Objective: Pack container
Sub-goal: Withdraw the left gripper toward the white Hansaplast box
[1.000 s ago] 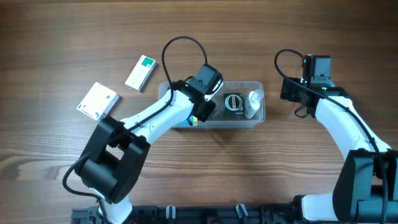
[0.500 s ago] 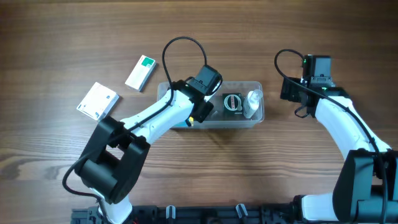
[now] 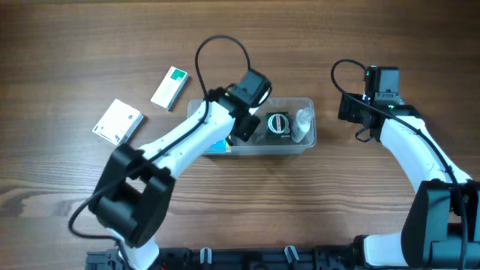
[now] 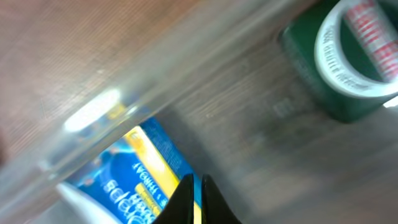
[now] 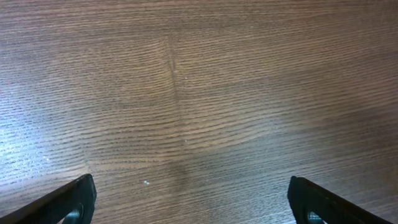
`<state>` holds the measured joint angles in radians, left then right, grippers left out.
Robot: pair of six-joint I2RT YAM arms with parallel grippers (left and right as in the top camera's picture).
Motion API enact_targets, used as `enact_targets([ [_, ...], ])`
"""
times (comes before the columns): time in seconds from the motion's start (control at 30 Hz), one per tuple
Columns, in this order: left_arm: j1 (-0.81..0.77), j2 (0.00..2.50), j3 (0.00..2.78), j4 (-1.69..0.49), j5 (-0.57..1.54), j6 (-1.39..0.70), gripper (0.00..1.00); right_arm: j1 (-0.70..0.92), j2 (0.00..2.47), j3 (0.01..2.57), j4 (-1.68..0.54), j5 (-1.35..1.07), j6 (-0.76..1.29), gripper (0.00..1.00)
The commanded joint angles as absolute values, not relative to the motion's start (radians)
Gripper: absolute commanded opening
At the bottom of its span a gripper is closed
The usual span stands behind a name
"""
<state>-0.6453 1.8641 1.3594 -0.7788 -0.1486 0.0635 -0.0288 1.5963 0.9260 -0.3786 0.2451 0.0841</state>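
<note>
The clear plastic container (image 3: pixel 310 139) lies at mid-table. It holds a green-cased tape roll (image 3: pixel 279 124), a clear crumpled item (image 3: pixel 302 124) and a blue and yellow box (image 3: pixel 218 146) at its left end. My left gripper (image 3: pixel 241 135) is inside the container, fingers shut, just above the blue box. The left wrist view shows the shut fingertips (image 4: pixel 197 200) over the blue box (image 4: pixel 134 177), the container wall (image 4: pixel 124 93) and the tape roll (image 4: pixel 357 56). My right gripper (image 3: pixel 349 111) is open wide and empty to the right of the container, over bare wood (image 5: pixel 193 190).
A white box with a green end (image 3: pixel 169 87) and a larger white box (image 3: pixel 118 121) lie on the table left of the container. The left arm's cable loops above the container's left end.
My left gripper has moved back and slightly right inside the container, off the front wall. The blue box still lies partly covered at the left end. The container shifted slightly. The right arm is still.
</note>
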Motion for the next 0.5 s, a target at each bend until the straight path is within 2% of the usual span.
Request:
enact_targets([
  [0.0,-0.603,1.728,1.472,-0.862,-0.177,-0.037,0.06,-0.027,1.605,0.922,-0.374,0.262,0.078,1.0],
  [0.17,-0.426,1.573,1.486,-0.961,-0.298,-0.147,0.08,-0.027,1.605,0.922,-0.374,0.262,0.078,1.0],
  [0.2,-0.361,1.541,1.486,-0.994,-0.301,-0.152,0.1,-0.027,1.605,0.922,-0.374,0.262,0.078,1.0],
  [0.27,-0.102,1.483,1.486,-1.099,-0.287,-0.196,0.11,-0.027,1.605,0.922,-0.374,0.262,0.078,1.0],
  [0.37,0.065,1.491,1.486,-1.142,-0.215,-0.196,0.11,-0.027,1.605,0.922,-0.374,0.262,0.078,1.0],
  [0.4,0.13,1.499,1.486,-1.15,-0.174,-0.196,0.15,-0.027,1.605,0.922,-0.374,0.262,0.078,1.0],
  [0.47,0.243,1.523,1.485,-1.145,-0.136,-0.195,0.34,-0.027,1.605,0.922,-0.374,0.262,0.078,1.0],
])
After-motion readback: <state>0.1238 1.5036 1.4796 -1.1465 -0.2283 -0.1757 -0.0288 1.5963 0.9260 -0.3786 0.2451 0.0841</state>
